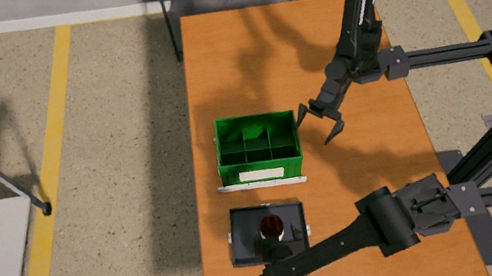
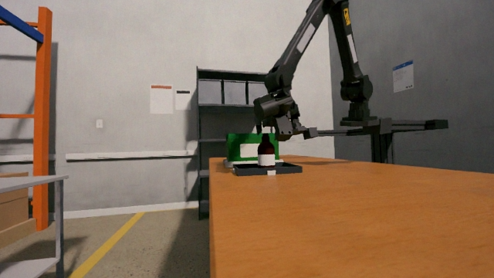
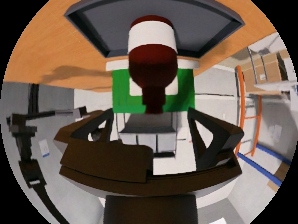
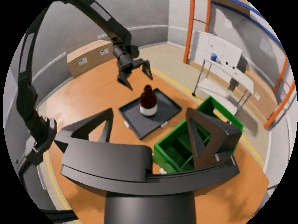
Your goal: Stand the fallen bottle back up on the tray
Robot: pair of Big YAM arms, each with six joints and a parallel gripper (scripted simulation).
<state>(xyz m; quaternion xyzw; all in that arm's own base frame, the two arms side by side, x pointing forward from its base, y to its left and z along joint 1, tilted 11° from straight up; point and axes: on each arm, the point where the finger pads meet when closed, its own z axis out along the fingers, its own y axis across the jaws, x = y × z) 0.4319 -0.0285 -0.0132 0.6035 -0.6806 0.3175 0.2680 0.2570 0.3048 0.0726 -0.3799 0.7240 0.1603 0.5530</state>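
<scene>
The brown bottle [image 1: 271,226] with a white label stands upright on the dark grey tray [image 1: 268,238] near the table's left edge. It also shows in the exterior view [image 2: 266,154] and the left wrist view [image 3: 152,72]. My left gripper [image 2: 272,132] is open and sits just above the bottle's cap, with a finger on each side and nothing held. The green divided crate [image 1: 258,146] sits behind the tray. My right gripper [image 1: 321,127] is open and empty, hovering beside the crate's right wall.
A white strip [image 1: 261,184] lies under the crate's front edge, between crate and tray. A grey shelf unit [image 2: 228,116] stands past the table's far end. The tray is close to the table's left edge.
</scene>
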